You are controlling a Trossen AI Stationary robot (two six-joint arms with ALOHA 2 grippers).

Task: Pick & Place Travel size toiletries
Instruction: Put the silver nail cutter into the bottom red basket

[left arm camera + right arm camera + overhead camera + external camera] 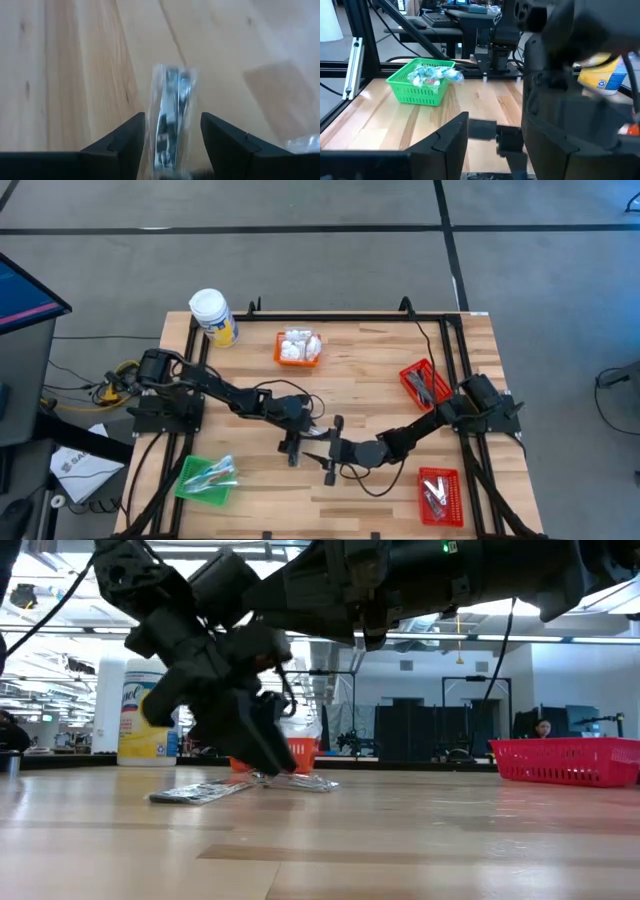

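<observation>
A slim silvery item in a clear wrapper (172, 112) lies flat on the wooden table at its middle. My left gripper (173, 145) slants down over it, open, with one finger on either side of the wrapper. In the low view its fingertips (268, 770) stand just above the table, beside a clear-wrapped piece (303, 783) and a flat silvery sachet (200, 793). My right gripper (495, 145) is open and nearly level, close to the left one (293, 446), and points at the left arm's dark wrist (570, 90). Nothing is between its fingers.
A green basket (207, 478) with wrapped packets stands at the near left. An orange basket (298, 348) of white packets stands at the far middle. Two red baskets (423, 382) (438, 494) stand on the right. A white-lidded jar (212, 315) is at the far left corner.
</observation>
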